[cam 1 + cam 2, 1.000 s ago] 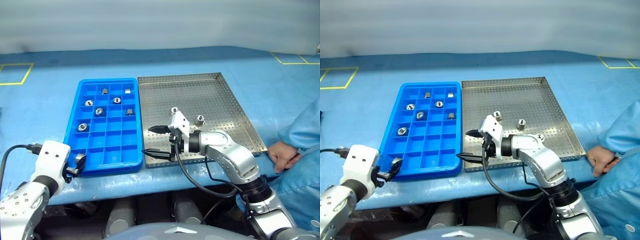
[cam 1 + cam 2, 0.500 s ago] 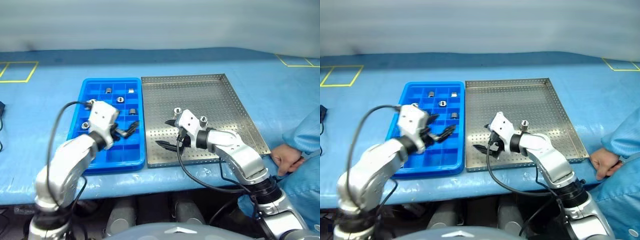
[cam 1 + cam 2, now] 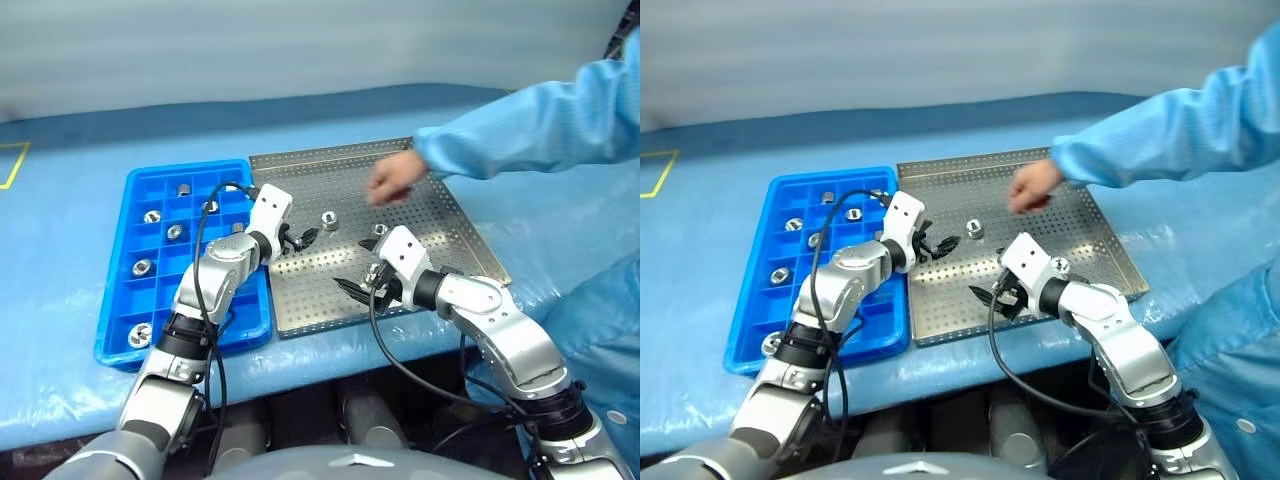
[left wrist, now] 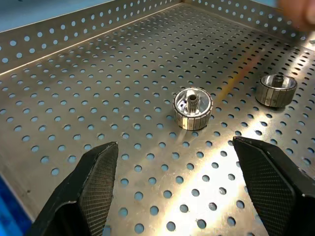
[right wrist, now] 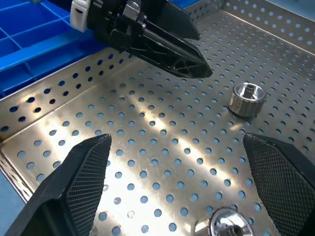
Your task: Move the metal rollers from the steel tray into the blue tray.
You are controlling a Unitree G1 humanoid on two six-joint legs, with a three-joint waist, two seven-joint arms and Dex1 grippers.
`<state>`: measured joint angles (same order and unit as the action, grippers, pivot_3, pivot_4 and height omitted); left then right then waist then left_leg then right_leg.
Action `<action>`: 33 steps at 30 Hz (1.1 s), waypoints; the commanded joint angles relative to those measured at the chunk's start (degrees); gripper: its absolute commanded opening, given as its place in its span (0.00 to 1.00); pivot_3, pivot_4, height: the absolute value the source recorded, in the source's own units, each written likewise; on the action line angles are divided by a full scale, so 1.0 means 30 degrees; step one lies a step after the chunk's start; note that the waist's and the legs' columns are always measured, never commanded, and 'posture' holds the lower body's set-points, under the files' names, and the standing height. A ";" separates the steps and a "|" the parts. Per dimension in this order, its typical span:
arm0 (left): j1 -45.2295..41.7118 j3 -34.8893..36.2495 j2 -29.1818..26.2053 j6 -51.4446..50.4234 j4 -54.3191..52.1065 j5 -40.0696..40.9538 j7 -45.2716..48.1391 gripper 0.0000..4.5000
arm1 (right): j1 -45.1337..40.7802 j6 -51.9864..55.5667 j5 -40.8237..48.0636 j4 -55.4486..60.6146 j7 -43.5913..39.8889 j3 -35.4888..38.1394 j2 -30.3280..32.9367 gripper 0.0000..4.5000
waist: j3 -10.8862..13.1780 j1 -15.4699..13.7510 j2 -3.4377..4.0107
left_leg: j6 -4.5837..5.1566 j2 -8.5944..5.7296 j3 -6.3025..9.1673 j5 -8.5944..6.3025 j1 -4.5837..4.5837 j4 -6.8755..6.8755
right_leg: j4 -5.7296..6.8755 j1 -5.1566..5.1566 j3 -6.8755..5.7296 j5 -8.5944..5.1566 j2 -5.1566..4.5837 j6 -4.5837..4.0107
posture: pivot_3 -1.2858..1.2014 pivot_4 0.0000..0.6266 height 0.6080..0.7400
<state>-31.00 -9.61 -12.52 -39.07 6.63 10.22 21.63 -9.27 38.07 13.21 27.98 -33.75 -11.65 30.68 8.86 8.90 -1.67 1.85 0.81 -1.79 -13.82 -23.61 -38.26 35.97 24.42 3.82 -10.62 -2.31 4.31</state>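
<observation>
The left hand (image 3: 300,240) has swung across from the near edge of the bright blue plastic tray with its grid of square compartments (image 3: 118,312) to a place over the large shallow steel tray with a perforated floor (image 3: 455,215); a person's hand (image 3: 392,180) in a pale blue sleeve has also come in over the far part of that steel tray; the whole view has shifted as the robot turned.

The left hand's black fingers (image 4: 81,191) are spread wide with nothing between them, pointing at a small shiny ring-like metal roller (image 4: 192,108) lying just ahead on the steel floor; a second roller (image 4: 277,89) lies further off to one side. The right hand (image 3: 360,287) hovers low over the near part of the steel tray, also spread and empty, with a roller (image 5: 246,99) near it and another (image 5: 224,224) close by its fingers. Several rollers (image 3: 153,216) already sit in compartments of the blue tray, which rests on the blue worktop (image 3: 60,250) touching the steel tray's side.

The step in hand appears to be the reach for the next roller; the next move likely calls for the left hand to ease forward and down until the roller sits between its fingers, then close; the person's hand nearby asks for care.
</observation>
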 commanded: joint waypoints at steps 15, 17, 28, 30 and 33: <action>-0.0456 0.0070 0.0492 0.1055 0.2296 -0.0794 0.0740 0.90 | 0.0027 -0.0215 0.0015 0.0652 0.0583 0.0396 -0.0285 1.00 | -0.0002 0.1990 0.0009 | 0.0009 -0.0015 0.0027 0.0005 -0.0027 0.0028 | -0.0002 0.0026 0.0023 0.0075 -0.0007 0.0158 | 0.40 0.24 1.00; -0.0405 0.0115 0.0448 0.1053 0.2136 -0.0880 0.0767 0.90 | -0.0082 -0.0297 -0.0017 0.0540 0.0538 0.0366 -0.0368 1.00 | -0.0002 0.2002 0.0009 | 0.0009 -0.0015 0.0025 0.0005 -0.0025 0.0027 | -0.0001 0.0026 0.0026 0.0077 -0.0007 0.0164 | 0.40 0.24 1.00; -0.0039 0.0196 0.0384 0.1684 0.1219 -0.0596 0.1624 0.90 | -0.0084 -0.0260 -0.0005 0.0550 0.0396 0.0504 -0.0382 1.00 | -0.0001 0.1906 0.0010 | 0.0010 -0.0003 0.0030 0.0005 -0.0030 0.0033 | -0.0004 0.0028 0.0027 0.0083 -0.0024 0.0164 | 0.40 0.24 1.00; 0.0022 0.0163 0.0471 0.1897 0.0988 -0.0291 0.2197 0.90 | -0.0001 -0.0185 -0.0039 0.0628 0.0386 0.0552 -0.0269 1.00 | -0.0001 0.1908 0.0010 | 0.0010 -0.0008 0.0028 0.0005 -0.0029 0.0029 | -0.0003 0.0026 0.0028 0.0084 -0.0025 0.0173 | 0.40 0.24 1.00; 0.0241 -0.0596 0.0434 0.2108 0.0145 0.0411 0.4293 0.90 | 0.0245 0.0031 -0.0022 0.0984 0.0395 0.0734 0.0008 1.00 | -0.0001 0.1906 0.0010 | 0.0010 -0.0006 0.0027 0.0005 -0.0030 0.0030 | -0.0003 0.0028 0.0031 0.0085 -0.0027 0.0173 | 0.40 0.24 1.00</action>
<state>-29.92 -9.98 -11.43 -34.33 10.91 9.69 30.91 -8.61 38.08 13.10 28.23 -32.52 -10.85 30.04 8.86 14.62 -1.64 1.88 0.82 -1.71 -13.80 -23.71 -38.16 35.96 24.51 3.91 -10.36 -2.39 4.83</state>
